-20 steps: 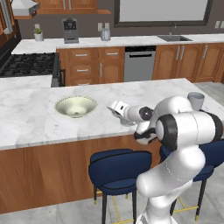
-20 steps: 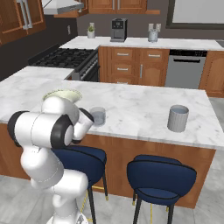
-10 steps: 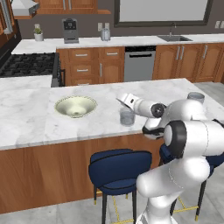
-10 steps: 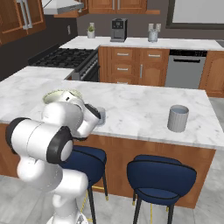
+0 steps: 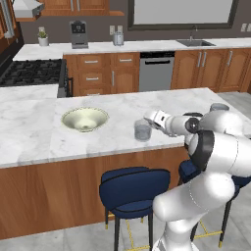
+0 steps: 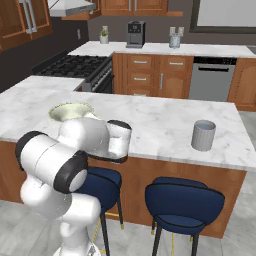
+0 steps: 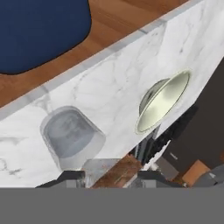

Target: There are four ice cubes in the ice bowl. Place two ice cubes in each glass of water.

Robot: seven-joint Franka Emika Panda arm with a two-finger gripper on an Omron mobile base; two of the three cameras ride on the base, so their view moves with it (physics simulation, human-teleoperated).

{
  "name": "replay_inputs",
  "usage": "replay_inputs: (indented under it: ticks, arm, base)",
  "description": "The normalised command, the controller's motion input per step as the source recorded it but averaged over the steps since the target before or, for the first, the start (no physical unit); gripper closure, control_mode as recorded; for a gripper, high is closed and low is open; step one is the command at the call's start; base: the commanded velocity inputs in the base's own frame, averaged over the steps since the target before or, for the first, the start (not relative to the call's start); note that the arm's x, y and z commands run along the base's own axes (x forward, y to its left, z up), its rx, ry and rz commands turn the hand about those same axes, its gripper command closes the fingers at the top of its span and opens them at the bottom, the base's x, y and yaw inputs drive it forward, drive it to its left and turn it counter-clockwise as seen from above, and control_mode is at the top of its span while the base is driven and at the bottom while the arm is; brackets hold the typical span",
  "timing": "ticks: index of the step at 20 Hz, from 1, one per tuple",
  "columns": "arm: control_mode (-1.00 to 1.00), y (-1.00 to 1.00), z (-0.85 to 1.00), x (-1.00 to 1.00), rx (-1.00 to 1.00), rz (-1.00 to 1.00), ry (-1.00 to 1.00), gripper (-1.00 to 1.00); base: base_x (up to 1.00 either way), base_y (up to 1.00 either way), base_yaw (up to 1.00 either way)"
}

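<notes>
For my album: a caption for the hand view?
Gripper, fingers apart, poised by a grey translucent tumbler on white marble counter.

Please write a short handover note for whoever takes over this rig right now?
Gripper: fingers apart, beside the near glass; whether it holds an ice cube cannot be told.
Ice bowl: on the island counter, left of that glass.
Second glass: further right on the counter.
Done: cannot be told; no cubes can be made out in either glass.
Left: two cubes in each glass.

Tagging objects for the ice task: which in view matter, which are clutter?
Job:
ice bowl
near glass of water
far glass of water
gripper, fingers apart

Just about:
coffee machine
potted plant
stools
</notes>
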Motion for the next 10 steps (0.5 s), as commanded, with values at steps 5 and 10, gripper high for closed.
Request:
replay_inputs:
  ticks: [5, 10]
  arm:
    - [-1.00, -0.89, 0.99, 0.37, -0.05, 0.10, 0.46, 1.00]
    - [-1.00, -0.34, 0.73, 0.87, -0.01, 0.18, 0.49, 1.00]
  base:
    - [0.00, 0.00, 0.00]
    - [0.00, 0.00, 0.00]
